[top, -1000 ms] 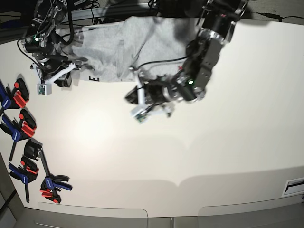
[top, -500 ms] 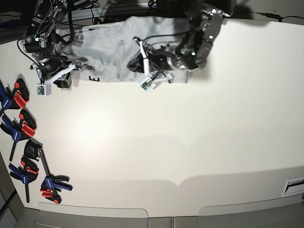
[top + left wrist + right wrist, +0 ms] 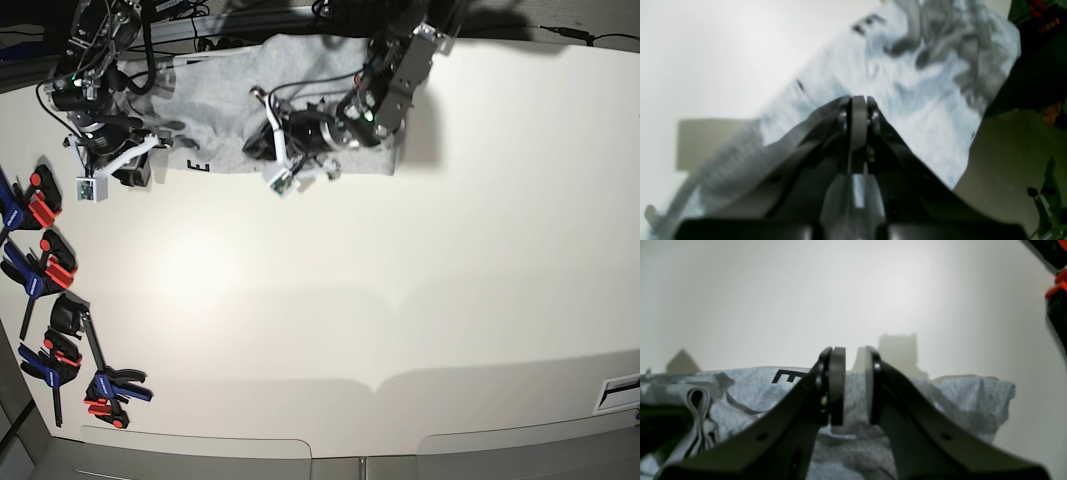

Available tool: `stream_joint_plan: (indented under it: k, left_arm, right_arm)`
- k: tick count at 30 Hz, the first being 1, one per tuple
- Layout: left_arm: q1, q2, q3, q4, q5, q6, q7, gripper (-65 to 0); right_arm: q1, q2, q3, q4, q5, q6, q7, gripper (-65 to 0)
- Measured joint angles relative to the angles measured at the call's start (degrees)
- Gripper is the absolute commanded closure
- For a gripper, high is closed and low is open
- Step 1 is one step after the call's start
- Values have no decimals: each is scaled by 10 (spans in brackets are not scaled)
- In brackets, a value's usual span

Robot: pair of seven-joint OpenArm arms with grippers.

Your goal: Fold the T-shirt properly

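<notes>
The job looks partly done; the T-shirt (image 3: pixel 230 95) lies rumpled at the far edge of the table (image 3: pixel 400 300), bunched in loose ridges with black lettering showing at its near edge, and it is already folded in half lengthwise, so only the later folds appear left to do; at left the right gripper (image 3: pixel 850 386) has its jaws slightly parted over the cloth, seemingly holding nothing; toward the middle the left gripper (image 3: pixel 858 113) is closed above the shirt, pinching no fabric as far as shows; the table is plain white; red and blue clamps (image 3: pixel 45 270) line its left edge.

Left gripper (image 3: pixel 858 110), jaws together, over the blurred, seemingly rumpled T-shirt (image 3: pixel 917 83).
</notes>
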Motion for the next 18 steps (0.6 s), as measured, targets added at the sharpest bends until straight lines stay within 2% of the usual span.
stream_joint_plan:
  k: [3,5,6,7,9,11,12,14,16,18]
  left_arm:
    - [-37,0,0,10,-58,0,69,0]
    - [-56,-2,-1,36,-86,0,112,0]
    - [-65,-3,0,52,-87,0,129,-16]
    - [-73,-3,0,68,-84,-1,142,-68]
    - [-77,-2,-1,94,-61,-2,139,-147]
    - [-73,-2,-1,99,-35,1,137,-189]
    - [-70,-7,0,99,-23,13,138,-203]
    - [-66,-24,1,98,-11,16,133,-217]
    - [-65,-40,0,100,13,43,117,-222]
    - [-66,-64,0,115,37,65,113,-222]
  right_arm:
    - [0,0,0,0,-2,0,2,-102]
    - [0,0,0,0,-2,0,2,-146]
    - [0,0,0,0,-3,0,2,-168]
    - [0,1,0,0,-3,0,2,-189]
    - [0,5,0,0,0,0,-7,-226]
    - [0,16,0,0,0,0,-32,-262]
    - [-2,23,0,0,0,0,-39,-276]
    - [-7,36,5,0,1,0,-41,-296]
    - [-9,45,27,-7,4,1,-42,-300]
    - [-8,56,58,-25,35,10,-44,-300]
